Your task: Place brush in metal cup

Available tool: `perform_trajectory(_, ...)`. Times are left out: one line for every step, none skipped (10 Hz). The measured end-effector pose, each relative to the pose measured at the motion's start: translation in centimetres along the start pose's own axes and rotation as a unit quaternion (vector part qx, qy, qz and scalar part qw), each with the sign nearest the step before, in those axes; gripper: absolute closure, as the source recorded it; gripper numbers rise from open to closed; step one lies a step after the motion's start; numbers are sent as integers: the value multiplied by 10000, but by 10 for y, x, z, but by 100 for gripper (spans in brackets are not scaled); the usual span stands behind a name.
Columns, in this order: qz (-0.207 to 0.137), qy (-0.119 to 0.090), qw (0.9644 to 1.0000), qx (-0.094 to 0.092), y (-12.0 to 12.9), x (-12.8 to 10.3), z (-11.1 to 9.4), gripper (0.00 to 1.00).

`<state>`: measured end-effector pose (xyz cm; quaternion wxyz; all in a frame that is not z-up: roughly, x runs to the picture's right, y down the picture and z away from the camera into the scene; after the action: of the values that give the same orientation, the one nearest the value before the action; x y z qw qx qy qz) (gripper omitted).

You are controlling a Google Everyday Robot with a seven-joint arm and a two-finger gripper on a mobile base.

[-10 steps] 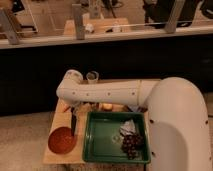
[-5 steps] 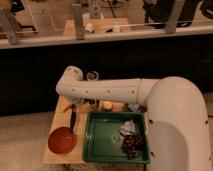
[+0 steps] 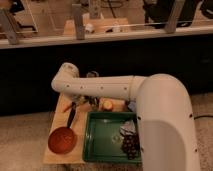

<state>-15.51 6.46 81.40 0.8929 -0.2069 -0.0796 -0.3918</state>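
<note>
Black and mostly hidden under the white forearm, the gripper (image 3: 85,102) hangs low over the back-left part of the pale wooden bench (image 3: 54,156). Its fingers are closed on the brush.

Just to the gripper's left, the slim black brush with the long straight dark handle (image 3: 71,118) hangs slanted from the gripper, above the bench. Its upper end is in the gripper, and its lower end hangs near the rim of the round red bowl (image 3: 62,140). Beside the brush's upper end lies the utensil with the orange-and-tan handle (image 3: 69,106), close to the bench's left edge.

The red bowl sits near the front-left corner. On the gripper's other side, a small round yellowish object (image 3: 106,105) rests near the back edge. In front of that object, the rectangular green plastic tray (image 3: 95,142) fills the right half of the bench. A dark bunch of grapes (image 3: 131,145) lies at the tray's right side.

The small pale grey metal cup (image 3: 92,75) stands at the back edge, behind the forearm, with only its top showing above it. The cup is well apart from the brush.
</note>
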Motion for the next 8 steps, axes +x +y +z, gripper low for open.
perform_trajectory(98, 36, 9999, -80, 1, 1, 3, 81)
perform_trajectory(204, 66, 9996, -162, 3, 3, 6, 81)
perform_trajectory(295, 75, 9993, -219, 5, 6, 10, 81)
perform_trajectory(361, 101, 9990, -252, 8, 9, 13, 81)
perform_trajectory(453, 149, 9984, -312, 12, 13, 17, 81)
perform_trajectory(559, 206, 9974, -397, 18, 17, 21, 81)
perform_trajectory(660, 264, 9963, -481, 23, 22, 23, 81)
perform_trajectory(760, 326, 9948, -600, 29, 28, 26, 81)
